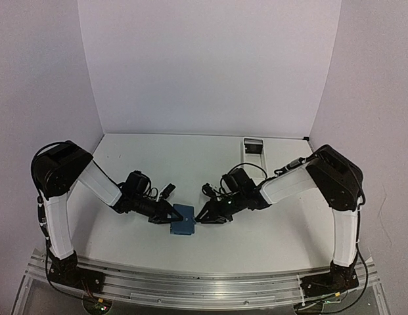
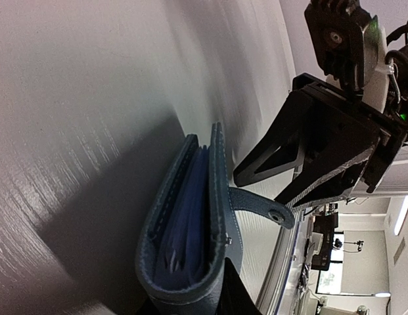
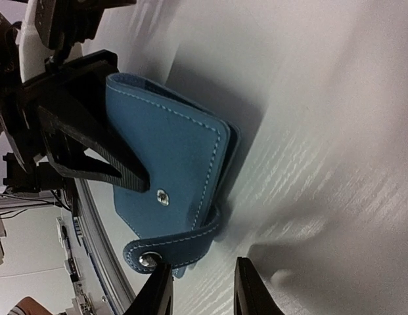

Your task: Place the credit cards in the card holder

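Right gripper point(image 3: 204, 265) sits low over the table point(image 1: 210, 164), fingers apart with nothing between them. The free end of the snap tab point(image 3: 181, 241) lies just beside one fingertip, not gripped. Left gripper point(image 1: 165, 215) faces it from the other side, with one black finger laid over the top face of the card holder point(image 3: 171, 147) at its far edge. Can't tell whether it is pinching or loose around that edge. Card holder is dark blue, folded, and lies on the table near the front middle, between the two grippers. Its tab is unsnapped and sticks out toward the right gripper. Pale-blue layers show inside the fold in the left wrist view; cards not distinguishable. White tray point(image 1: 253, 146) sits well apart at back right.
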